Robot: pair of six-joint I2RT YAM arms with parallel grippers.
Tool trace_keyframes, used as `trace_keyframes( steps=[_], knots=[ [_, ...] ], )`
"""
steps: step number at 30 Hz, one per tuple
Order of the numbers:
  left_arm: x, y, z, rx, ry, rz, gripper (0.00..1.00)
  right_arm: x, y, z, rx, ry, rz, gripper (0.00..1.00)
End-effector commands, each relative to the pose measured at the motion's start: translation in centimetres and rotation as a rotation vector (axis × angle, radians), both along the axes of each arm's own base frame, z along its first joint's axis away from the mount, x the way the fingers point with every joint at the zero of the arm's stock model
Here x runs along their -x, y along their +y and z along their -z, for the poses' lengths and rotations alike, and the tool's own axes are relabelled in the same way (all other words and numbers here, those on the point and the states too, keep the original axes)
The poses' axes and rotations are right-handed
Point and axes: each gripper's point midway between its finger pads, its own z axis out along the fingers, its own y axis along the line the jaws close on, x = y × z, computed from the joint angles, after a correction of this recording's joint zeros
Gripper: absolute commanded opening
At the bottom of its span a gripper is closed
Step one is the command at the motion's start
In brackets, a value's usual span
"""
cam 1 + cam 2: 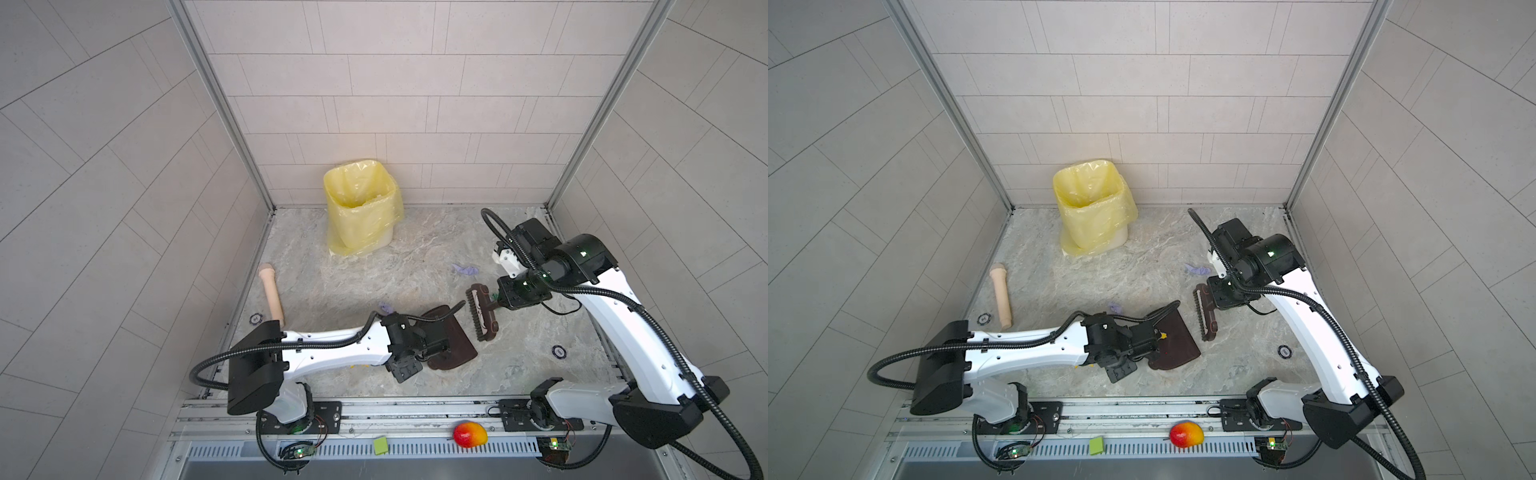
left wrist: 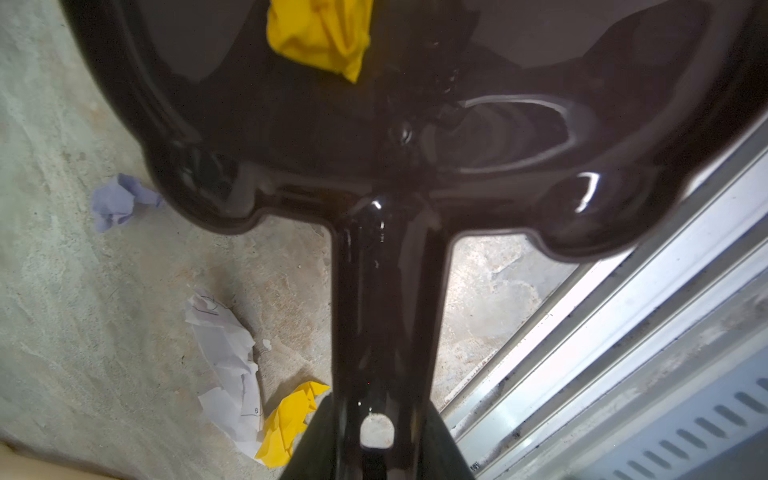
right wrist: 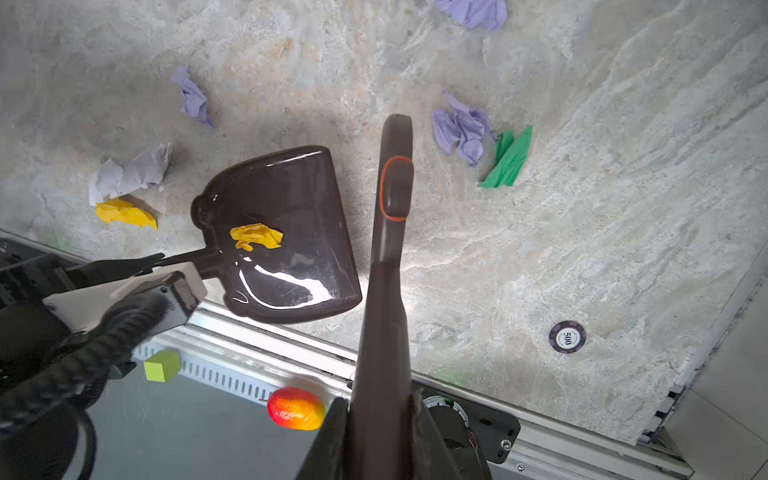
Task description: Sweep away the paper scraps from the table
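Right wrist view: dark brown dustpan (image 3: 299, 187) down on the marble worktop (image 3: 623, 208), near centre. One crumpled yellow scrap (image 3: 255, 237) lies inside it. The left gripper (image 2: 374, 449) is clamped on the dustpan's handle, a finger on either side. The right gripper (image 3: 378, 436) is closed tight on the handle of a brown hand brush (image 3: 386, 270). In both top views the brush stands just right of the pan's open lip, bristles facing it, with a gap between the two. Cannot tell whether the bristles touch the worktop.

Other paper scraps (image 3: 193, 97) lie loose on the worktop.
- White scrap (image 3: 129, 170) and second yellow scrap (image 3: 124, 212) touch each other, left of the pan beside its handle.
- Lavender scrap (image 1: 386, 308) lies just off the pan's far-left corner.
- Second lavender scrap (image 3: 459, 129) and green scrap (image 3: 509, 160) lie side by side, right of the brush head.
- Third lavender scrap (image 1: 465, 269) lies farther back on the right.

The bin (image 1: 359, 208) with its yellow liner stands at the far wall, well apart from the scraps.
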Motion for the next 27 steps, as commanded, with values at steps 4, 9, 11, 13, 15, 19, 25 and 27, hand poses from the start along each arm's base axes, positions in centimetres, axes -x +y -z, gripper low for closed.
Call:
trace_keyframes(
  steps=[4,9,11,13,15,19,25,27],
  knots=[
    [-2.2,1.0,-4.4,0.044,-0.063,-0.114,0.0,0.0,-0.5,0.5,-0.065,-0.036,0.012,0.0],
    [-3.8,2.3,-7.2,0.048,-0.089,-0.2,0.0,-0.3,-0.3,1.4,-0.102,-0.033,0.014,0.0],
    [-4.5,3.0,-8.4,0.046,-0.1,-0.237,0.0,-0.6,-0.1,1.6,-0.118,-0.03,0.009,0.0],
    [-5.0,3.8,-9.6,0.047,-0.109,-0.28,0.0,-0.9,0.2,1.5,-0.133,-0.03,-0.001,0.0],
    [-5.6,4.6,-10.8,0.05,-0.123,-0.326,0.0,-1.2,0.4,1.4,-0.142,-0.029,-0.012,0.0],
    [-6.7,7.2,-12.5,0.027,-0.154,-0.429,0.0,-1.4,1.0,1.1,-0.167,-0.025,-0.035,0.0],
    [-8.3,10.4,-15.3,0.043,-0.204,-0.553,0.0,-1.5,1.3,0.6,-0.179,-0.032,-0.066,0.0],
    [-8.9,11.2,-16.5,0.061,-0.236,-0.58,0.0,-1.6,1.4,0.5,-0.185,-0.037,-0.07,0.0]
  ],
)
